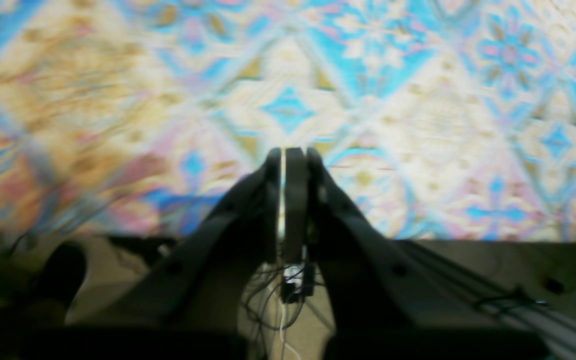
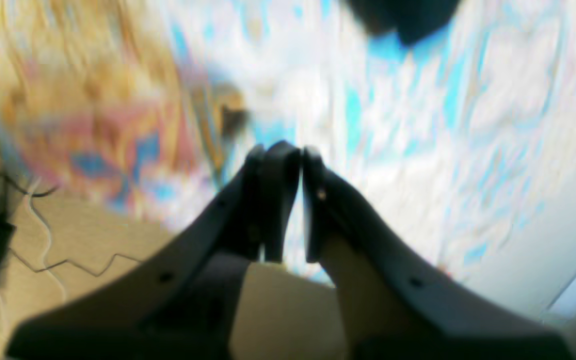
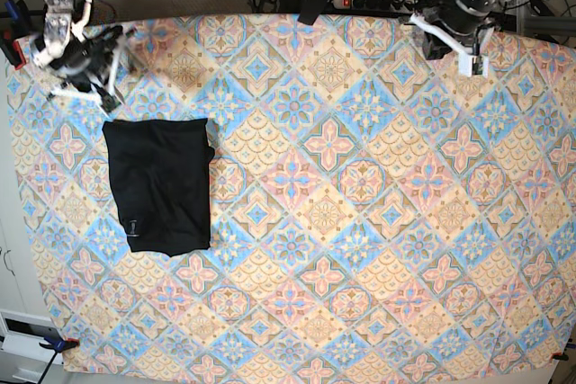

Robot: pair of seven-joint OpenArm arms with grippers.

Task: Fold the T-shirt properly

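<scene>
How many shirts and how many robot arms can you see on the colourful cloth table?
black T-shirt: 1, folded into a rectangle
robot arms: 2, the left gripper and the right gripper, both with jaws shut and holding nothing
patterned tablecloth: 1
Total: 4

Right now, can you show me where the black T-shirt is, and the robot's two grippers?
T-shirt (image 3: 158,186): base view, middle of the folded black cloth.
left gripper (image 1: 288,152): left wrist view, between the tips of the shut jaws.
right gripper (image 2: 300,152): right wrist view, between the tips of the shut jaws.
</scene>
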